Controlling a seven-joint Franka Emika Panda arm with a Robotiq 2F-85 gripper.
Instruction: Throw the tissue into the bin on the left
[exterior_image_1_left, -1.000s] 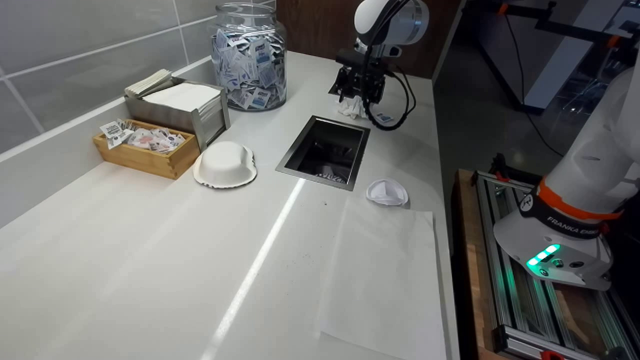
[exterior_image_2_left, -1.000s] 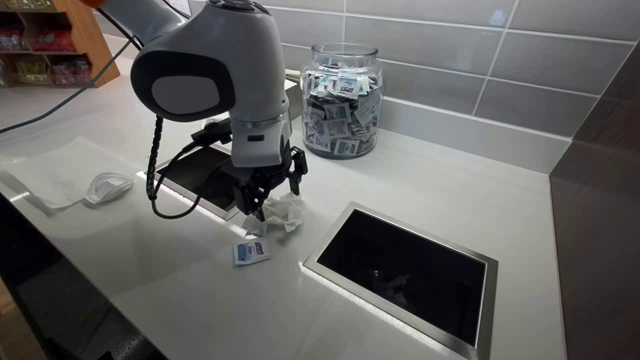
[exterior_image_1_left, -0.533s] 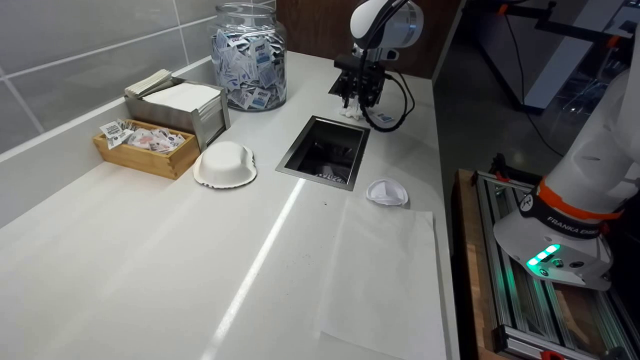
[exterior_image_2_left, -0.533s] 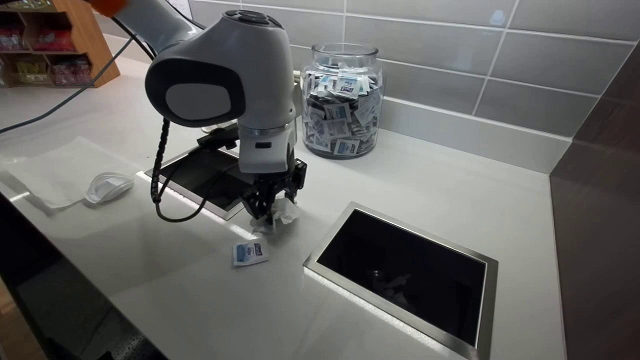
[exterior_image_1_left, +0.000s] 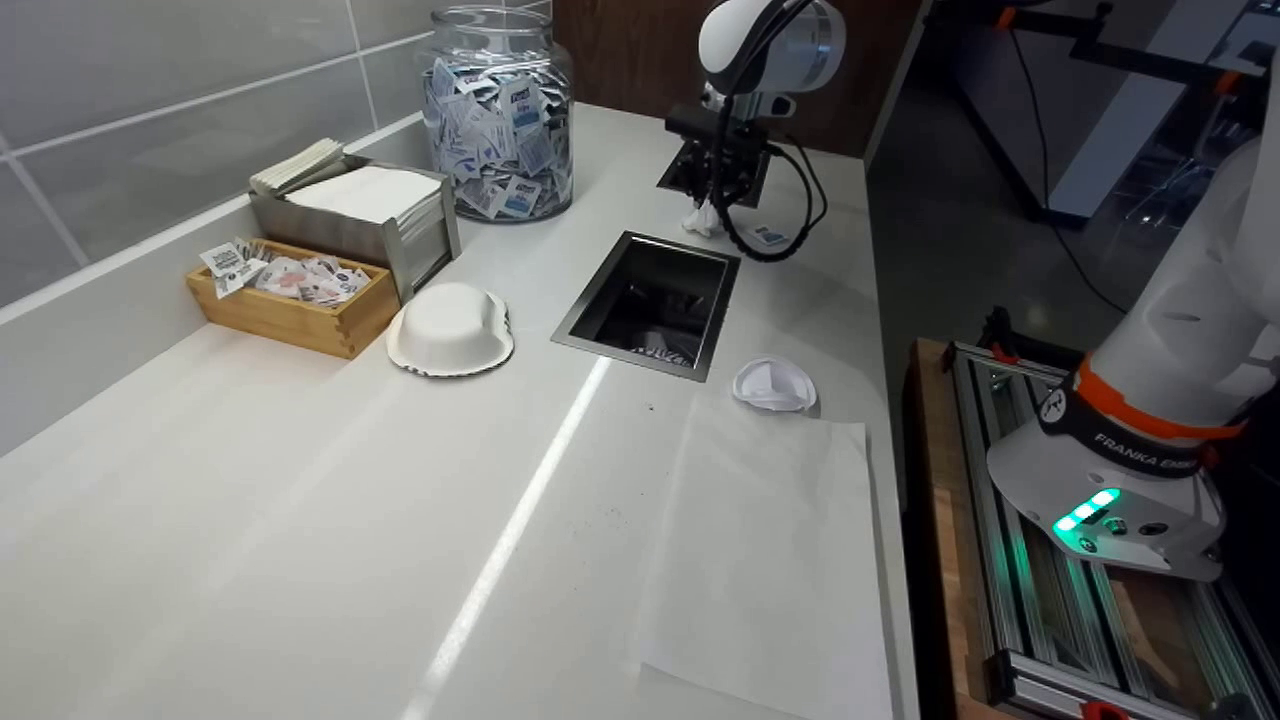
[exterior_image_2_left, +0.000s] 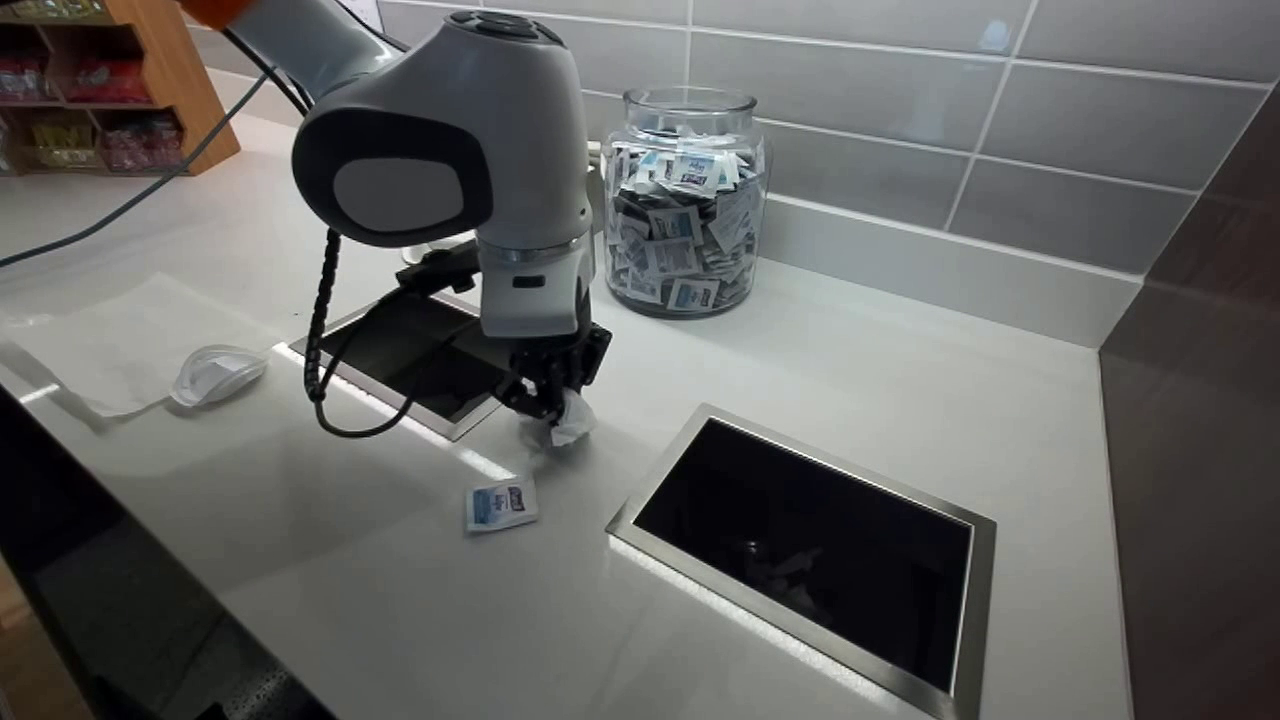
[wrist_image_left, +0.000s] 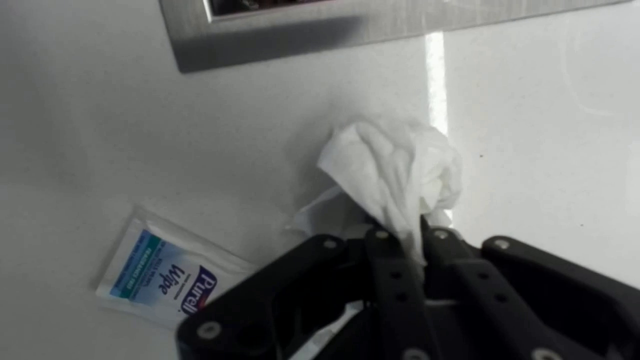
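A crumpled white tissue is pinched between the black fingertips in the wrist view, with its loose folds spreading past them. My gripper is shut on it, low over the counter; whether the tissue touches the surface I cannot tell. The bin on the left is a steel-rimmed opening in the counter, partly behind the arm and cables in this exterior view. In an exterior view the same bin shows unobstructed, and its rim crosses the top of the wrist view.
A Purell wipe packet lies beside the tissue. A second steel-rimmed bin is sunk in the counter on the gripper's other side. Against the wall stands a glass jar of packets. A white folded item sits by a paper sheet.
Over the last second the fingers have come together from wide apart, gathering the tissue between them. The arm shifted slightly to the right in an exterior view. The wipe packet barely moved.
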